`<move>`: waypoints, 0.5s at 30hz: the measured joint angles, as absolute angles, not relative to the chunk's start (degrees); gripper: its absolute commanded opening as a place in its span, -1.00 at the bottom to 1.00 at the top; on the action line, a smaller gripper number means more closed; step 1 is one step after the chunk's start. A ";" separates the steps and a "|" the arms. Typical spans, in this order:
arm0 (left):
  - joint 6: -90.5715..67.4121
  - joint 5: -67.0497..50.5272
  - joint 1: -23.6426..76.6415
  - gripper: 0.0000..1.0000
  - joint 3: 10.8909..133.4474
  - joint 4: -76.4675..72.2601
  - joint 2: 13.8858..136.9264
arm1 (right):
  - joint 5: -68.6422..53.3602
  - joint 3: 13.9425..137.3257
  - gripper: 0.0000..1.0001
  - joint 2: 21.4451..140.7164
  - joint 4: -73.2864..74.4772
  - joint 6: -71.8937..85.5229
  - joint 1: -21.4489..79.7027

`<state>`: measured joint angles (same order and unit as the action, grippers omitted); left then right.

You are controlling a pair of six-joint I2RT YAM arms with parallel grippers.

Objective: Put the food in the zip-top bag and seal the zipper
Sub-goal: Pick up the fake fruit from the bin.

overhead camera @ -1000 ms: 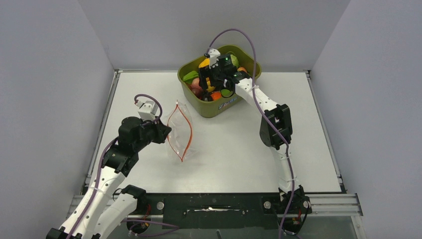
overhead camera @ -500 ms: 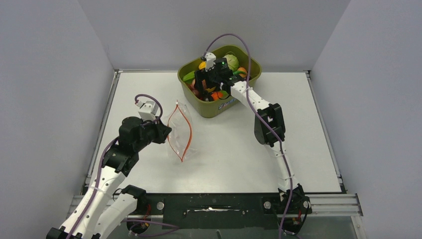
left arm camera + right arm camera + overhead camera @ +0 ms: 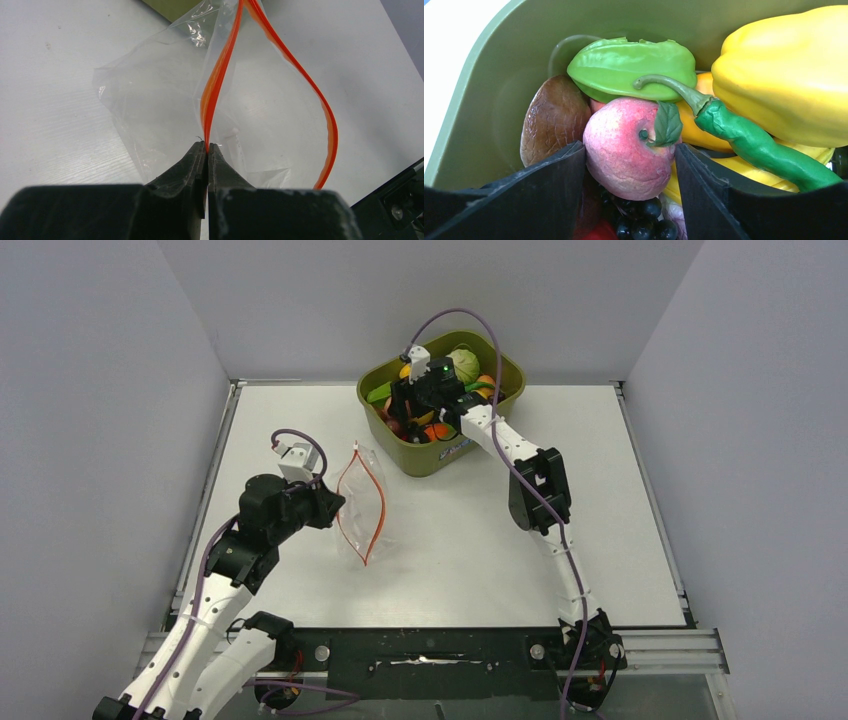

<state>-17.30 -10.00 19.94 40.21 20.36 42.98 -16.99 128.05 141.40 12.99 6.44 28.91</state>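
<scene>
Food (image 3: pixel 724 100) lies heaped in the olive tub (image 3: pixel 425 455) at the far side of the table (image 3: pixel 460 560). None of it shows in the bag (image 3: pixel 360 505), which looks empty. The right gripper (image 3: pixel 630 146) reaches down into the tub with its jaws about half wide, clasping the pink fruit (image 3: pixel 624 150), one finger against each flank. The fruit sits straight ahead between them, stalk end up, and rests on the pile.

Around it lie a brown piece (image 3: pixel 551 120) to its left, a flat green piece (image 3: pixel 629 65) behind it, dark grapes (image 3: pixel 644 227) below and a big yellow pepper (image 3: pixel 789 70) to the right. A thin green pod (image 3: pixel 749 140) slants from upper left to lower right, and its stalk comes right up to the fruit's top. A lift would do best going straight up, or the pod may drag along. A pale cabbage (image 3: pixel 463 364) sits at the tub's far side.

The bag stands close beside the tub, nearer the bases and to the robot's left. The left gripper (image 3: pixel 207 148) is pinched tight on one lip of the zipper (image 3: pixel 220 75), and the other lip bows away, so the mouth gapes as a lens. The lens's long axis runs near to far. As I judge it, the fruit must travel left and nearward and drop in along that axis. The left arm is the nearer one.
</scene>
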 measured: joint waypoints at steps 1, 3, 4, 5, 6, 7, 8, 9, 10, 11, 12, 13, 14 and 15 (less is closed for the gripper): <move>-17.30 -9.98 19.94 -1.00 40.21 20.36 42.98 | -17.04 127.94 0.08 141.40 12.84 6.39 28.91; -17.28 -9.98 19.94 -1.00 40.21 20.36 42.98 | -17.21 127.63 0.05 141.38 12.58 6.37 28.91; -17.28 -9.98 19.94 -1.00 40.21 20.36 42.98 | -17.28 127.55 0.04 141.38 12.53 6.39 28.91; -17.30 -9.98 19.94 -1.00 40.21 20.36 42.98 | -17.47 127.48 0.02 141.36 12.47 6.37 28.91; -17.28 -9.96 19.94 -1.00 40.21 20.36 42.98 | -17.61 127.46 0.01 141.34 12.47 6.37 28.91; -17.28 -9.96 19.94 -1.00 40.21 20.36 42.98 | -17.63 127.37 0.00 141.27 12.47 6.35 28.91; -17.28 -9.98 19.94 -1.00 40.21 20.36 42.98 | -17.61 127.11 -0.01 141.12 12.45 6.24 28.91; -17.28 -9.96 19.94 -1.00 40.21 20.36 42.98 | -17.61 126.74 -0.02 140.99 12.40 6.20 28.91; -17.28 -9.96 19.94 -1.00 40.21 20.36 42.98 | -17.58 126.32 -0.03 140.75 12.27 6.20 28.91; -17.28 -9.96 19.94 -1.00 40.21 20.36 42.98 | -17.58 125.51 -0.03 140.27 12.03 6.17 28.91; -17.28 -9.93 19.94 -1.00 40.21 20.36 42.98 | -17.58 124.64 -0.04 139.74 11.97 6.17 28.91; -17.26 -9.93 19.94 -1.00 40.21 20.36 42.98 | -17.50 123.87 -0.05 139.17 11.86 6.13 28.91; -17.26 -9.91 19.94 -1.00 40.21 20.36 42.98 | -17.32 123.22 -0.06 138.67 11.79 6.02 28.91; -17.28 -9.91 19.94 -1.00 40.21 20.36 42.98 | -17.17 122.63 -0.07 138.15 11.79 5.96 28.91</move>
<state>-17.28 -9.91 19.94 40.21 20.36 42.98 -17.17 122.63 138.15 11.79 5.96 28.91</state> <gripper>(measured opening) 0.015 0.601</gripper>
